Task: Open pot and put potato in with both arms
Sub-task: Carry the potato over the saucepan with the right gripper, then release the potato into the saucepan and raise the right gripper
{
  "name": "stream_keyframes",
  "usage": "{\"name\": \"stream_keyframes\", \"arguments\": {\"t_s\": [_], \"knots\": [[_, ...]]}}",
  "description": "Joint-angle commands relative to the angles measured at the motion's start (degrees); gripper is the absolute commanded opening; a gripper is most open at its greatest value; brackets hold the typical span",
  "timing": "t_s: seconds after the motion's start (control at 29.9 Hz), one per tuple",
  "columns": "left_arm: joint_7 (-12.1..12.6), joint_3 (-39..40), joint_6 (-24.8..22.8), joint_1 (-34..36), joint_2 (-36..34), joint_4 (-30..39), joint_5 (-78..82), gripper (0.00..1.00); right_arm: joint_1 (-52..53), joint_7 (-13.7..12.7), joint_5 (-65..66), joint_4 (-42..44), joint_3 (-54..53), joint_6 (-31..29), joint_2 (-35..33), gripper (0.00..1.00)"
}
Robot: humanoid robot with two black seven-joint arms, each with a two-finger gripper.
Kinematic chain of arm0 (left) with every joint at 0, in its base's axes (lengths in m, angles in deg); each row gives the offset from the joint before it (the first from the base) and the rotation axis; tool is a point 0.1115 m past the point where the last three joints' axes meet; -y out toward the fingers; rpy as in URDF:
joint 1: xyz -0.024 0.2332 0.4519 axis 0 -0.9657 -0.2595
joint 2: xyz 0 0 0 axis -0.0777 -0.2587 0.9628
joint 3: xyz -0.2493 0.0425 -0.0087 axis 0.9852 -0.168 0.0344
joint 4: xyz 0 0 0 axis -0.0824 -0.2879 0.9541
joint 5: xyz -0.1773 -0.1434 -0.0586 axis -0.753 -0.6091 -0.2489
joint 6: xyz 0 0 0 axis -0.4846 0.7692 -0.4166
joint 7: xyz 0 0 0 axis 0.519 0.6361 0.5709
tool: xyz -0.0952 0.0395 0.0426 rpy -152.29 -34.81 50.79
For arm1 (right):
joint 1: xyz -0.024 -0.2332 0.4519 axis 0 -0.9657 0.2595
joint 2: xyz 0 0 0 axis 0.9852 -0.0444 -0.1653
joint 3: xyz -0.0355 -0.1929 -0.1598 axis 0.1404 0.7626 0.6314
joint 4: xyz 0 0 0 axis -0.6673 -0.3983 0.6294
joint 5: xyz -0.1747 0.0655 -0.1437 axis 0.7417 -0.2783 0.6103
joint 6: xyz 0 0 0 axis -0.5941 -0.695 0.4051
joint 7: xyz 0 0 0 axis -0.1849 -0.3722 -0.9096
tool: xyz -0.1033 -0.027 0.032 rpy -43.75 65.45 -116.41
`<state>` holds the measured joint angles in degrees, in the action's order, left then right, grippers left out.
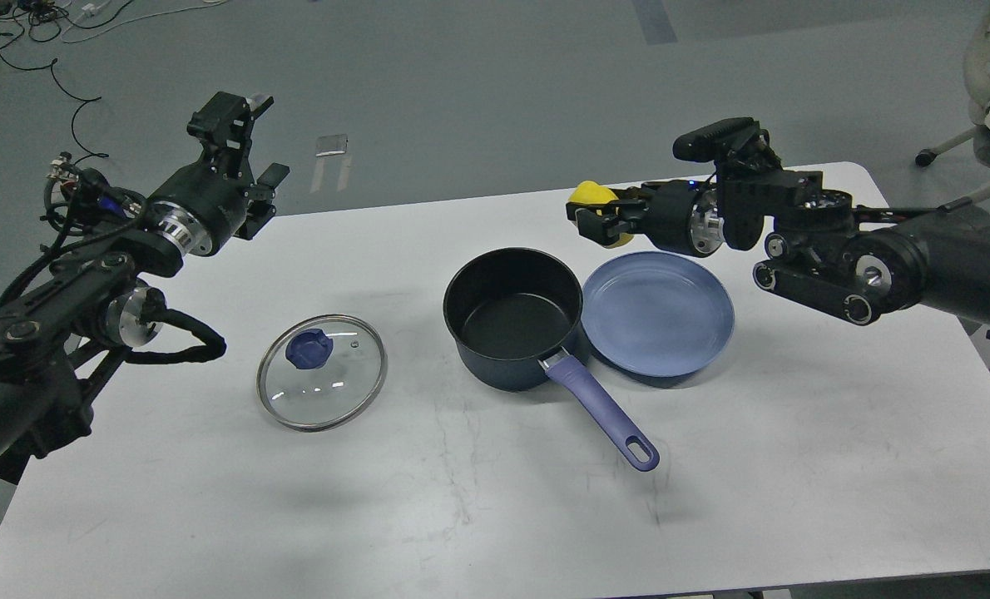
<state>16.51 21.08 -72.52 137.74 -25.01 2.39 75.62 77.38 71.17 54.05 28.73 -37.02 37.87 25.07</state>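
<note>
Head view has the pot (513,318) sitting open mid-table, purple handle pointing near-right, glass lid (322,372) lying flat to its left. Blue plate (658,314) touches the pot's right side. Right gripper (599,218) is clamped around the yellow potato (592,196), held up just beyond the plate. Left gripper (249,162) hangs far left, fingers spread, holding nothing.
</note>
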Motion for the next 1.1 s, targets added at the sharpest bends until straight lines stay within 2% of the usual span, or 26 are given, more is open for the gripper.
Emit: {"name": "stream_keyframes", "arguments": {"t_s": [0.0,0.07,0.13,0.17,0.27,0.37,0.43,0.6,0.7,0.73,0.8,0.94,1.07], "knots": [[0.0,0.0,0.0,0.1,-0.1,0.0,-0.1,0.98,0.2,0.0,0.1,2.2,2.0,0.8,6.1,0.4],[0.0,0.0,0.0,0.1,-0.3,0.0,-0.1,0.98,0.4,0.0,0.1,4.6,3.4,0.7,9.9,0.41],[0.1,0.0,-0.2,0.1,-0.5,0.0,-0.2,0.98,0.4,-0.1,0.1,6.2,4.5,0.3,9.9,0.52],[0.3,0.1,-0.4,0.1,-0.5,0.0,-0.2,0.98,0.5,-0.3,0.1,6.4,5.3,0.1,9.9,0.67],[0.6,0.7,-0.5,0.1,-0.6,0.1,-0.3,0.98,0.7,-0.5,0.0,6.4,7.4,0.1,9.9,0.94],[0.9,1.1,-0.8,0.2,-0.4,0.2,-0.9,0.98,0.6,-0.5,-0.3,6.2,7.7,-0.1,9.9,1.0],[1.0,1.1,-0.9,0.2,-0.4,0.5,-1.0,0.98,0.6,-0.5,-0.4,6.2,7.5,-0.1,9.9,1.0],[3.3,2.8,-3.3,0.1,0.2,1.4,-3.0,0.98,0.7,-0.5,-2.9,4.0,4.4,0.1,9.2,1.0],[6.0,5.6,-6.4,0.1,0.2,1.6,-7.5,0.98,1.4,-0.5,-7.9,2.6,0.0,0.0,7.0,1.0],[7.9,6.9,-7.8,0.0,0.2,1.6,-9.9,0.98,1.6,-0.6,-11.9,2.0,-2.9,0.0,5.5,1.0],[9.5,8.6,-9.2,-0.3,0.6,1.6,-13.7,0.98,1.3,-0.6,-21.0,0.5,-8.9,-1.0,2.8,1.0],[9.4,11.3,-11.4,-3.9,2.2,2.1,-19.1,0.98,-1.7,-1.4,-45.3,0.5,-21.9,-6.5,0.0,1.0],[9.0,15.6,-17.3,-9.3,4.3,3.4,-19.4,0.98,-6.3,-1.6,-53.3,0.9,-29.1,-7.0,-0.3,1.0]]}}
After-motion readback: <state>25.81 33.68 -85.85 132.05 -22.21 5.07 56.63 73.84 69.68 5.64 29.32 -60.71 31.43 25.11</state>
